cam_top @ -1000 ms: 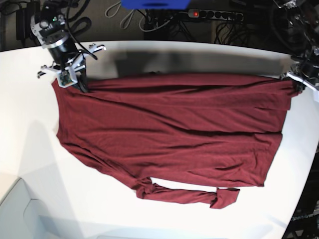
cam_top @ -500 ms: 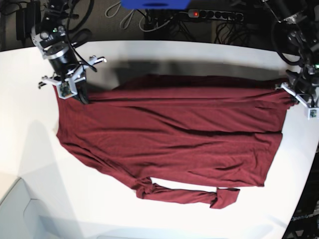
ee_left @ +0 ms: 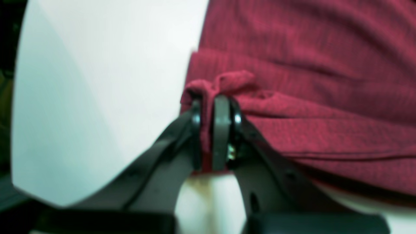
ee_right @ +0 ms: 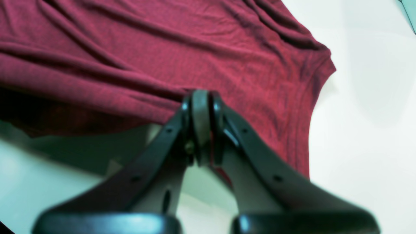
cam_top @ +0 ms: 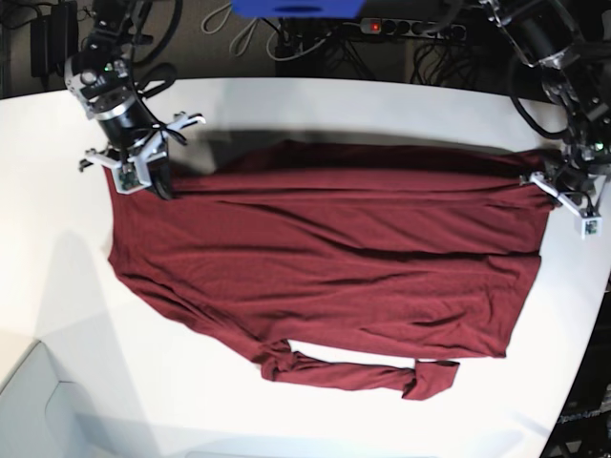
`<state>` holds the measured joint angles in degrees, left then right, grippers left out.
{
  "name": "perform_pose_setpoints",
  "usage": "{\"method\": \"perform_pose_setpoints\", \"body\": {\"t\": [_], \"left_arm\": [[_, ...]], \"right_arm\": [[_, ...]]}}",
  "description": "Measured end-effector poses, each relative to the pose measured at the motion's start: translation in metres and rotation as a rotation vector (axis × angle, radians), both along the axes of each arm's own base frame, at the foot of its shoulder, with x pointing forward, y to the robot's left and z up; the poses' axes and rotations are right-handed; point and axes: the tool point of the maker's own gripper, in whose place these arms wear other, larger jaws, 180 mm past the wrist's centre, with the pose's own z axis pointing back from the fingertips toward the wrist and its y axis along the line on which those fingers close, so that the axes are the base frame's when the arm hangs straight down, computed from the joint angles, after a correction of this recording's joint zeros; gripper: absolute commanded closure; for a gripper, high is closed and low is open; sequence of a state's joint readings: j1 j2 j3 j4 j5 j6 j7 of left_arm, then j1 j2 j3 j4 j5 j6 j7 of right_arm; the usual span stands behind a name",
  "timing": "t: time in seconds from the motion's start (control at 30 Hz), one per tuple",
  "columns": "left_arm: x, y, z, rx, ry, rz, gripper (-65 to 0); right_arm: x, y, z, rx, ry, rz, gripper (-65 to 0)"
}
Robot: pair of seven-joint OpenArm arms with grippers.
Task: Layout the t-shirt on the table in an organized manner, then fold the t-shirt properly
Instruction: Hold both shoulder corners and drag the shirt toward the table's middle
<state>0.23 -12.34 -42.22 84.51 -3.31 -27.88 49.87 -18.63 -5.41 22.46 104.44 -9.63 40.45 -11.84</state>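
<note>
The dark maroon t-shirt [cam_top: 325, 258] lies spread across the white table [cam_top: 57, 286], one long sleeve [cam_top: 363, 374] trailing along its near side. My right gripper [cam_top: 160, 183] is shut on the shirt's far edge at the base view's left; in the right wrist view the closed fingertips [ee_right: 201, 97] pinch the t-shirt [ee_right: 162, 48] over the table [ee_right: 364, 130]. My left gripper [cam_top: 556, 186] is shut on the opposite far corner; in the left wrist view it [ee_left: 213, 107] clamps a bunched fold of the t-shirt [ee_left: 308, 65] above the table [ee_left: 113, 65].
Behind the table lie a power strip with a red light [cam_top: 410, 29], cables and a blue object [cam_top: 296, 8]. The table's curved edge [cam_top: 29, 372] runs past the near left corner. The left arm [cam_top: 544, 38] reaches in from the back right.
Both grippers have moved a little lower over the table. The left one has also shifted inward.
</note>
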Motion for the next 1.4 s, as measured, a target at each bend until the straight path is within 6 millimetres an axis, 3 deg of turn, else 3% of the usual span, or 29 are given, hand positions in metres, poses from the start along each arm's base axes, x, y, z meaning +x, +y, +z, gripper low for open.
{"method": "perform_pose_setpoints", "body": {"t": [0.13, 0.27, 0.37, 0.5, 0.57, 0.87, 1.1, 1.27, 1.4], "left_arm": [[0.005, 0.0, 0.003, 0.001, -0.03, 0.0, -0.6], [0.001, -0.001, -0.017, -0.039, -0.011, 0.012, -3.9], [-0.004, -0.002, -0.036, -0.072, -0.004, 0.032, -16.1], [0.004, -0.001, -0.038, -0.085, -0.057, 0.037, -34.0], [0.004, -0.001, -0.038, -0.088, -0.061, 0.038, -38.7], [-0.014, 0.001, -0.035, -0.053, -0.041, 0.025, -39.3], [-0.013, 0.001, -0.029, -0.04, -0.052, 0.02, -39.5], [-0.011, 0.002, -0.027, -0.039, -0.058, 0.02, -42.4], [-0.01, 0.002, -0.024, -0.033, -0.063, 0.017, -56.0]], "right_arm": [[0.007, 0.0, 0.006, 0.0, -0.022, 0.0, 0.0], [0.007, 0.0, 0.006, 0.0, -0.021, 0.0, 0.0], [0.007, 0.0, 0.005, 0.0, -0.02, 0.0, 0.0], [0.005, 0.001, -0.004, 0.014, -0.001, -0.001, 0.0], [0.002, 0.0, -0.011, 0.012, 0.026, 0.0, 0.0], [-0.002, -0.005, -0.018, 0.004, 0.045, -0.001, 0.0], [-0.006, -0.004, -0.029, 0.02, 0.072, -0.004, 0.0], [-0.025, -0.003, -0.047, -0.006, 0.145, 0.041, -13.5], [-0.026, -0.001, -0.048, 0.0, 0.146, 0.042, -25.8]]}}
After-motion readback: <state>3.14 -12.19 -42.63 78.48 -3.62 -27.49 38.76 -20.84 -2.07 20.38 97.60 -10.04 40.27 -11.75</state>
